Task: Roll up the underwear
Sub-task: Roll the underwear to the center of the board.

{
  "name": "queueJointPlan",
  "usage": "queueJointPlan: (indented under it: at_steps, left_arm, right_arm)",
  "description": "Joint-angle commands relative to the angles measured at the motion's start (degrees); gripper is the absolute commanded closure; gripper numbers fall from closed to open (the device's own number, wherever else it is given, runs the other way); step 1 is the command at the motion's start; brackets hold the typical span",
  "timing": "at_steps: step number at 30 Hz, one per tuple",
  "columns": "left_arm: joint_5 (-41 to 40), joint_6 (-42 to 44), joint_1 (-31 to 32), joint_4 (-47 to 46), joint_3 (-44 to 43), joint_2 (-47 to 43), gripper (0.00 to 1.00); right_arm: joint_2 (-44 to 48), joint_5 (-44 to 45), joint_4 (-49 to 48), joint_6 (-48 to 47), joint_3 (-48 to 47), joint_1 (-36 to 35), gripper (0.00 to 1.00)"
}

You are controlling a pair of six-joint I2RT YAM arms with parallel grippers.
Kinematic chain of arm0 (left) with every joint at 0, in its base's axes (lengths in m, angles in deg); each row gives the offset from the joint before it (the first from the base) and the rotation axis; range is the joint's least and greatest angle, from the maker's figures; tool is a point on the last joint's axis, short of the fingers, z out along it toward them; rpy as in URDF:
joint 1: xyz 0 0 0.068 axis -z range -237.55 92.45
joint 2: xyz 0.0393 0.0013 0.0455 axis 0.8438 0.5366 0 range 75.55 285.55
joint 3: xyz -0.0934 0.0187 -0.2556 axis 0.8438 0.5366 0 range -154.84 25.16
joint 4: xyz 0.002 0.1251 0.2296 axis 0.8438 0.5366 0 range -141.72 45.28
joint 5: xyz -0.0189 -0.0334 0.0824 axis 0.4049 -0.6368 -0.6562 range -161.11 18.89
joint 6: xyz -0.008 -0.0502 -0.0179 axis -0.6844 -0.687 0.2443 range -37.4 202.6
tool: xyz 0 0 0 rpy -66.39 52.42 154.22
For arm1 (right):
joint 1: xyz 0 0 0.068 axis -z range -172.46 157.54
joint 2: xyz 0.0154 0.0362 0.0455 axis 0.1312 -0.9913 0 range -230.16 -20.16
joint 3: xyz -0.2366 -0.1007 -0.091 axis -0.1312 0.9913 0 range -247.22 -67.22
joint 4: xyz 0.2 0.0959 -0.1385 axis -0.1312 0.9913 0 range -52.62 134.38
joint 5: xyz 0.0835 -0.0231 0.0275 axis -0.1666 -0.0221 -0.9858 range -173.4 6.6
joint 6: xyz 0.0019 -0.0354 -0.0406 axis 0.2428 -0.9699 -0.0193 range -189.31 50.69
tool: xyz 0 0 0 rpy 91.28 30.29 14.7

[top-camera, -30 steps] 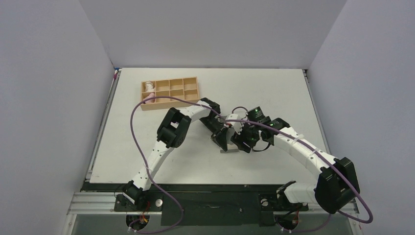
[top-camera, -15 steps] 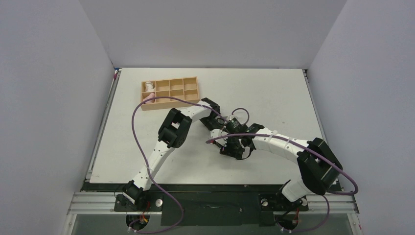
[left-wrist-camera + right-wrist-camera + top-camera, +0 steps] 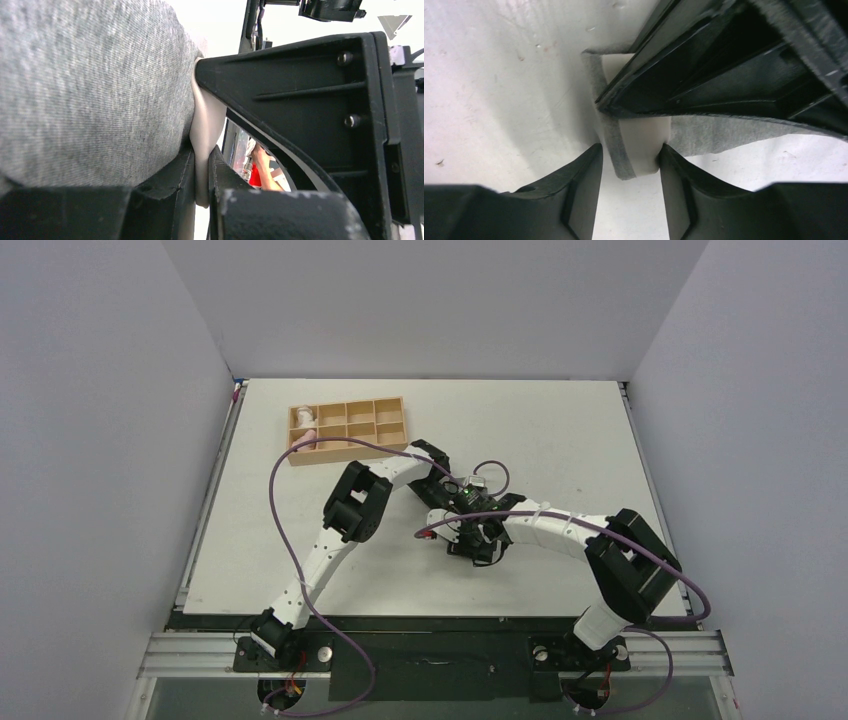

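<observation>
The underwear [image 3: 90, 85] is dark grey knit with a pale beige strip [image 3: 206, 125] along one edge. In the left wrist view my left gripper [image 3: 202, 172] is shut on that strip, the grey bulk bulging to its left. In the right wrist view my right gripper [image 3: 630, 151] is open, its jaws straddling the strip's free end [image 3: 644, 140] on the table. The right fingertip [image 3: 669, 155] touches the strip and the left one stands a sliver off the grey edge. In the top view both grippers [image 3: 465, 530] meet mid-table and hide the garment.
A wooden compartment tray [image 3: 360, 430] stands at the back left of the white table [image 3: 560, 430], with pink and white cloth rolls [image 3: 303, 422] in its left compartments. The left gripper's black fingers [image 3: 724, 75] fill the upper right of the right wrist view, very close to my right fingers.
The right arm has lowered and turned its gripper, keeping it beside the left one. Its jaws have narrowed around the strip. The left arm has held still.
</observation>
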Motion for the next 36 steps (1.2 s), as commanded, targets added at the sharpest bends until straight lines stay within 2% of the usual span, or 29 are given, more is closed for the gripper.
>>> queueJointPlan:
  at_steps: [1,2,3,7,8,9,12,18,23,36]
  left_arm:
    - [-5.4,2.0,0.0,0.1,-0.6,3.0,1.00]
    - [-5.5,2.1,-0.1,0.3,-0.6,3.0,1.00]
    - [-5.5,2.2,0.0,0.3,-0.6,3.0,1.00]
    - [-5.5,2.7,-0.2,0.8,-0.5,2.8,1.00]
    - [-5.6,3.0,-0.1,0.9,-0.5,2.7,0.97]
    - [-5.8,3.1,-0.2,1.0,-0.5,2.6,0.95]
    - [-6.0,3.4,-0.5,0.9,-0.2,1.7,0.78]
    - [-6.4,3.5,-1.9,0.3,0.9,-0.7,0.59]
    - [-7.4,4.5,-3.7,0.3,3.1,-2.6,0.56]
    - [-10.1,8.6,-8.4,-0.4,10.4,-6.0,0.56]
  right_arm:
    - [-3.0,0.5,-0.7,-0.6,-2.2,-0.5,0.73]
    - [-3.3,0.3,-0.3,-0.6,-2.4,-0.5,0.77]
    - [-3.9,0.2,-0.2,-0.7,-2.6,-0.5,0.86]
    - [-4.8,-0.9,0.8,-1.1,-2.9,-0.5,0.98]
    - [-4.9,-1.3,1.2,-1.2,-2.9,-0.5,0.99]
    - [-5.0,-1.6,1.4,-1.3,-2.9,-0.5,1.00]
    - [-5.2,-3.5,2.9,-1.6,-3.1,-0.1,1.00]
    - [-5.6,-6.2,5.2,-1.8,-3.0,0.6,1.00]
    - [-5.0,-7.2,6.2,-1.5,-3.0,1.3,1.00]
    - [-4.5,-9.4,7.1,-0.8,-3.3,2.9,1.00]
